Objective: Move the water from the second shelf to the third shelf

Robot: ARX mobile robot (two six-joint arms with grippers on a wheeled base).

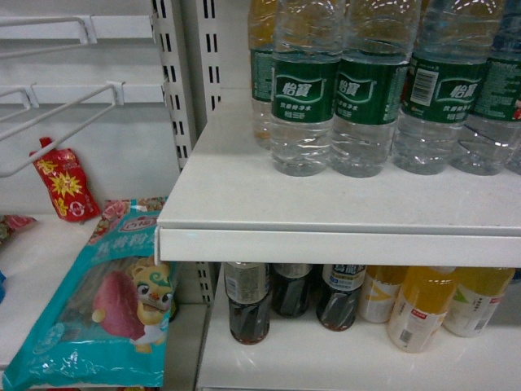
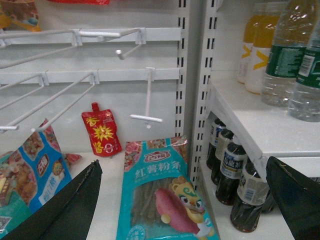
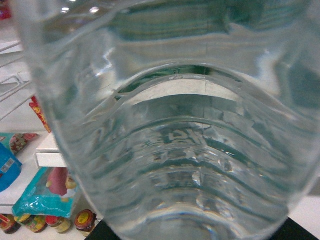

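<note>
The water bottle (image 3: 170,135) fills nearly the whole right wrist view — clear ribbed plastic pressed right up against the lens, a strip of green label showing through the top — so I judge it sits in or just at the right gripper, though only the black jaw tips show at the bottom edge and I cannot tell whether they are closed on it. In the head view I see neither arm, only the row of green-labelled water bottles (image 1: 305,98) standing upright and touching one another toward the back of the white shelf (image 1: 244,204), set back far enough to leave a broad bare strip up to the front lip. That strip is my open room; the lip is the edge to clear on the way out. Below it, dark cola bottles (image 1: 248,305) and yellow drink bottles (image 1: 419,309) crowd the lower shelf, leaving little slack between them. The left gripper (image 2: 185,200) hangs idle with its black fingers (image 2: 65,210) spread wide and nothing between them, over a teal noodle packet (image 2: 165,195) that lies flat by the upright post (image 2: 200,100). A red sauce pouch (image 2: 102,134) leans on the back panel under bare wire hooks (image 2: 60,95) — those prongs jut forward, so I would keep the arm wide of them.
</note>
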